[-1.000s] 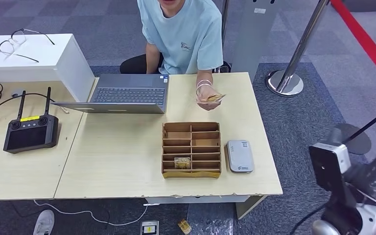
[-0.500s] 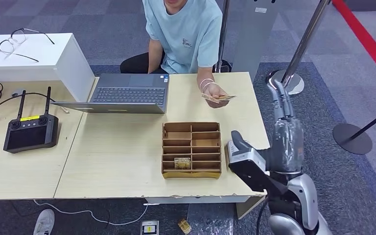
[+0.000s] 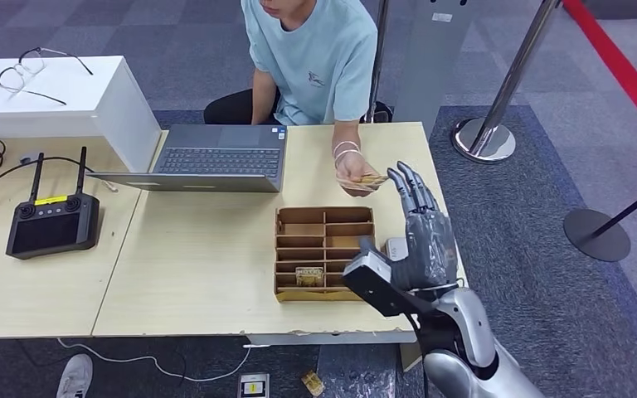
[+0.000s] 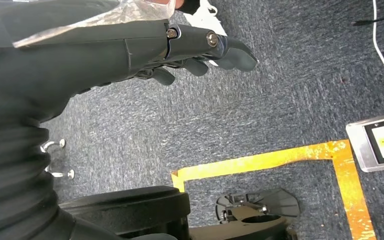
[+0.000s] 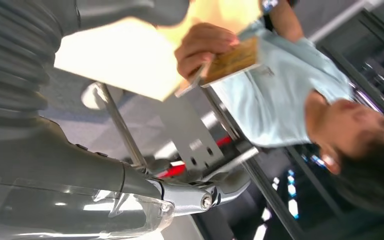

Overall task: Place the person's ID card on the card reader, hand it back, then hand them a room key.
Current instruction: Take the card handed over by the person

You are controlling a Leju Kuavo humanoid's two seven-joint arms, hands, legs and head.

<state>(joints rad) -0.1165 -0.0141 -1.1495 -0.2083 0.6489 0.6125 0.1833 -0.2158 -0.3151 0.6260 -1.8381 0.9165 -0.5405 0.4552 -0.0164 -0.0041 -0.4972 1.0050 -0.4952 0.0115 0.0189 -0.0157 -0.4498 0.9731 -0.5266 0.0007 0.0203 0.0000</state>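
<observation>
While right robot hand point(image 3: 421, 232) hovers spread, empty | organizer point(image 3: 324, 253) holds 1 card point(image 3: 308, 275)

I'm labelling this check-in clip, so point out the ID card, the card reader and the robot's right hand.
ID card point(image 3: 368, 179), head view, exposed edge in the person's fingers.
Card reader point(image 3: 394, 247), head view, visible corner beside the hand.
Right hand point(image 3: 425, 234), head view, back of the hand.

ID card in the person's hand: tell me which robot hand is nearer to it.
Right. The right hand is raised over the table beside the ID card, fingers apart, not touching it. The left hand hangs over the carpet floor, away from the card.
</observation>
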